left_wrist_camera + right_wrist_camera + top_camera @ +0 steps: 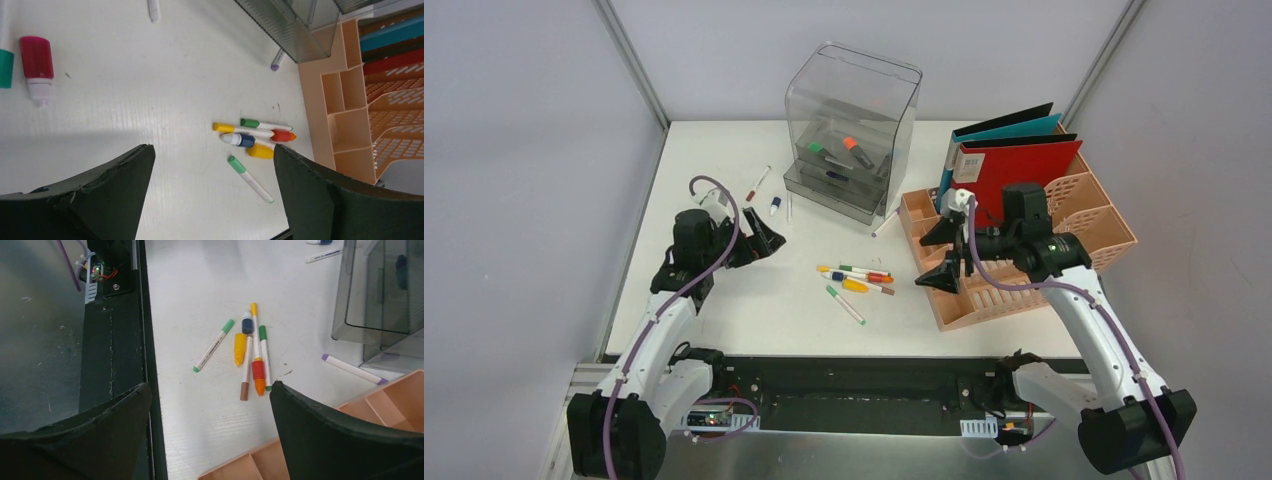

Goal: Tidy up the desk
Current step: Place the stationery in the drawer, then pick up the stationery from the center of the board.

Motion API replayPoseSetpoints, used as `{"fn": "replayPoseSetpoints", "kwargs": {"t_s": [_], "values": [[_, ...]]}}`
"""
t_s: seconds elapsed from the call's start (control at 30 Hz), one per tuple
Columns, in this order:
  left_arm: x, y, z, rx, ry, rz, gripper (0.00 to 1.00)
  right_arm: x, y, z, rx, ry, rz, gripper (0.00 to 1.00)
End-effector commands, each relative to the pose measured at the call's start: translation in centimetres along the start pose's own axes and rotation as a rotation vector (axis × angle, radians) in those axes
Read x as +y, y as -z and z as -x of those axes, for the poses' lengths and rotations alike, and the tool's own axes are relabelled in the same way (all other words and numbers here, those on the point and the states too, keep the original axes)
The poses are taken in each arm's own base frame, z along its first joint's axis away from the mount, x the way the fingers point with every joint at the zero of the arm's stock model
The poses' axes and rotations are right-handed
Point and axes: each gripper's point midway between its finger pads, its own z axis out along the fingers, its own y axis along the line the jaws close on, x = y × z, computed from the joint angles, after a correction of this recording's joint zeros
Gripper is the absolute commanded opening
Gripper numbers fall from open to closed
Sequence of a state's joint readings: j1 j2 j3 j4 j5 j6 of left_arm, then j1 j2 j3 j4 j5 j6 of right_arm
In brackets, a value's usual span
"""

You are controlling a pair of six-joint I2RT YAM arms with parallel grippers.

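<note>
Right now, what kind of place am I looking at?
Probably a robot test cell staged as an office: a white desk between grey walls, loose markers, a peach file rack, a clear drawer box.

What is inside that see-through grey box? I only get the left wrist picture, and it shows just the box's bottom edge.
Observer: From the top camera, the clear grey drawer box holds an orange-capped marker and a green-capped marker in its upper tray.
Operator: Where is the other arm?
Observer: The right pincer hangs open above the end of the peach rack nearest the loose markers.
Operator: And the red and teal stripes at my right edge?
Observer: Those are a red folder and a teal folder, standing upright in the back of the rack.
</note>
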State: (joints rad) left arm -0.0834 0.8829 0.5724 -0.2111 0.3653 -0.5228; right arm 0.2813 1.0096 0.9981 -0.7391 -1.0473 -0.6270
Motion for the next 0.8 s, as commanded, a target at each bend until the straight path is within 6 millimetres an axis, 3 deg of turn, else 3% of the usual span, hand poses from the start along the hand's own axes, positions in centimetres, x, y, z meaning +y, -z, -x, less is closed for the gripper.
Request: {"fn": "replayPoseSetpoints", "kwargs": {"t_s": [0.0,0.1,0.2,0.4,0.5,0.6,0.7,0.77], "values": [[-0.4,0.6,-1.8,0.061,0.024,-0.039,0.91,0.9,-1.3,-0.7,0.009,0.066,0.06,0.92],[-1.6,1.4,-1.8,0.063,0.039,-0.088,0.91,1.0,-2.5,-1.7,0.035,0.081,0.08,0.92],[-3.4,2.7,-0.5,0.046,0.011,-0.127,0.91,0.8,-4.0,-2.9,0.103,0.089,0.079,0.92],[-6.0,4.8,1.9,0.067,-0.127,-0.154,0.91,-1.0,-8.8,-5.2,0.341,0.142,-0.017,0.85],[-5.8,5.2,2.4,0.086,-0.21,-0.13,0.91,-2.5,-11.0,-6.5,0.472,0.177,-0.082,0.81],[-4.0,5.0,2.5,0.086,-0.296,-0.055,0.92,-5.0,-12.6,-8.0,0.604,0.159,-0.124,0.76],[-2.3,4.7,2.0,0.097,-0.315,0.007,0.91,-6.9,-13.1,-9.0,0.692,0.183,-0.146,0.69],[-2.7,5.1,1.9,0.102,-0.325,-0.009,0.91,-6.9,-13.2,-9.9,0.704,0.227,-0.121,0.69]]}}
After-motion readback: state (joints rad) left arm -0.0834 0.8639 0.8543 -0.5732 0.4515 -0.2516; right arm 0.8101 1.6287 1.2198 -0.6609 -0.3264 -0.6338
